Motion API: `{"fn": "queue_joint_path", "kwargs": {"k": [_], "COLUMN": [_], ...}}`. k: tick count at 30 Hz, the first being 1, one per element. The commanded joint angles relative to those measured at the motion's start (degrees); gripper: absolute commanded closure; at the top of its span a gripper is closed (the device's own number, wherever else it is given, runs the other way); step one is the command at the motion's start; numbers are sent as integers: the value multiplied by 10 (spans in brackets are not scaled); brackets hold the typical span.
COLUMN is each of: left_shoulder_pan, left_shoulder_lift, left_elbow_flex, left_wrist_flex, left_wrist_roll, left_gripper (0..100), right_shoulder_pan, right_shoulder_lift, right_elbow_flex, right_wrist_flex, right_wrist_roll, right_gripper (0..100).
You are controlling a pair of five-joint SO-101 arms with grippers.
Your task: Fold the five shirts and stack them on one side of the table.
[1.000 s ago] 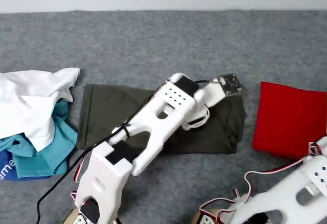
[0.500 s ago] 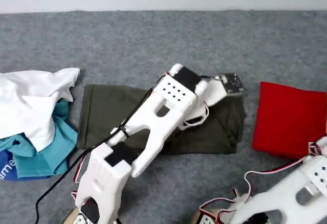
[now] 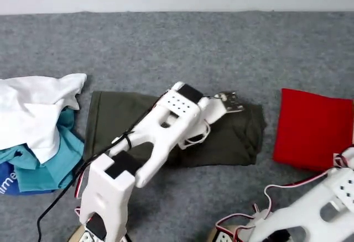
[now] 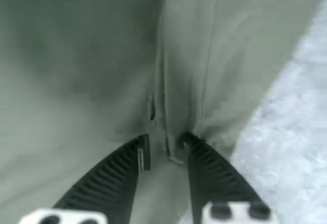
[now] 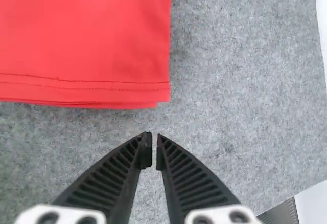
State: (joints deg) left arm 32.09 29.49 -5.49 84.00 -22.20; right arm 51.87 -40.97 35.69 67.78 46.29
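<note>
The olive shirt (image 3: 221, 137) lies partly folded at the table's middle. My left gripper (image 3: 228, 103) sits over the middle of its near part, shut on a ridge of the olive shirt (image 4: 168, 147) between its black fingers. A folded red shirt (image 3: 312, 127) lies at the right. My right gripper (image 5: 152, 152) is shut with nothing in it, over grey cloth just off the red shirt's (image 5: 82, 35) hemmed edge. At the left edge, a crumpled white shirt (image 3: 33, 106) lies over a teal shirt (image 3: 52, 162) and a blue shirt (image 3: 8, 184).
A grey felt cover (image 3: 182, 48) spans the table, with open room along the far side. The right arm's white body (image 3: 310, 209) and red-white cables fill the near right corner. A black cable (image 3: 61, 198) runs by the left arm's base.
My left gripper has moved left and nearer, from right of the olive shirt's middle to over the middle of its near part. The right arm has stayed still.
</note>
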Motion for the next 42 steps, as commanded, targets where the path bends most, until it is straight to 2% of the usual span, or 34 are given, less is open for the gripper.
{"fn": "queue_joint_path", "kwargs": {"k": [1, 6, 15, 18, 21, 24, 32, 36, 42], "left_shoulder_pan": [-11, -10, -11, -32, -86, -176, -407, -461, -499], "left_shoulder_lift": [-40, -51, -170, -211, -237, -243, -241, -222, -116], "left_elbow_flex": [51, 55, -15, -13, -12, -12, 13, 55, 39], "left_wrist_flex": [-58, -62, 31, 62, 90, 96, 30, -5, -23], "left_wrist_roll": [-8, -4, 27, 27, 27, 27, 44, 47, 47], "left_gripper": [881, 881, 881, 881, 883, 885, 857, 742, 732], "right_shoulder_pan": [-7, -7, -3, -3, -3, -5, -3, -3, -4], "right_shoulder_lift": [-17, -17, -18, -18, -18, -18, -18, -18, -18], "right_elbow_flex": [-6, -6, -7, -7, -9, -10, -10, -10, -10], "right_wrist_flex": [2, 2, 3, 4, 22, 51, 100, 102, 102], "right_wrist_roll": [4, 4, 4, 4, 4, 4, 3, 2, 4], "right_gripper": [969, 969, 970, 970, 970, 970, 970, 970, 970]}}
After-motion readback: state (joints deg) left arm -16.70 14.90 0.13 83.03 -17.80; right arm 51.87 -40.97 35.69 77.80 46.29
